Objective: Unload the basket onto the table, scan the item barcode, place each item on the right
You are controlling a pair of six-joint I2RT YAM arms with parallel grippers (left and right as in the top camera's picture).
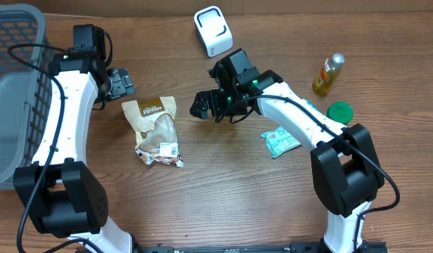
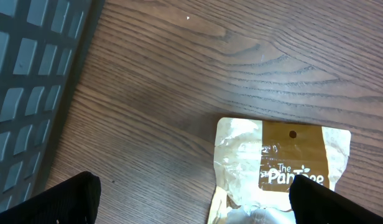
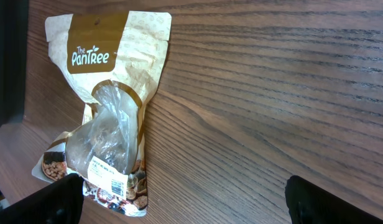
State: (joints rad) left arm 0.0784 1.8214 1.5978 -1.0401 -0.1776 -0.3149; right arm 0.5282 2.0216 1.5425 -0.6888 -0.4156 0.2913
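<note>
Since nothing sits in either set of jaws, I read this as the approach step, before any pick. Left gripper (image 1: 121, 83): jaws wide apart, empty, hovering just past the pouch's top end on the basket (image 1: 13, 84) side. Right gripper (image 1: 201, 105): jaws also wide apart, empty, just beside the pouch on its other flank, not touching.

Pouch (image 1: 154, 130) lies flat on the table (image 1: 223, 190), left of centre, near the basket, brown header toward the far edge. Barcode label (image 3: 117, 185) is a white sticker, face-up at the pouch's near end, clear in the right wrist view. White scanner (image 1: 213, 29) stands at the far edge, about mid-table, well apart from the pouch.

Teal packet (image 1: 280, 140), bottle (image 1: 328, 74) and green lid (image 1: 339, 111) sit toward the right edge. Both arms bracket the pouch, so I take that as the item.

Next move, my call: drop one gripper onto the pouch and close on the header or a side seam, not on the label. The film looks crinkly and the contents lumpy, so I should pinch flat material near an edge. Then lift, carry toward the far edge and turn the label to face the scanner window. Can't tell which way that window points, so it needs checking before I commit to a wrist angle.
</note>
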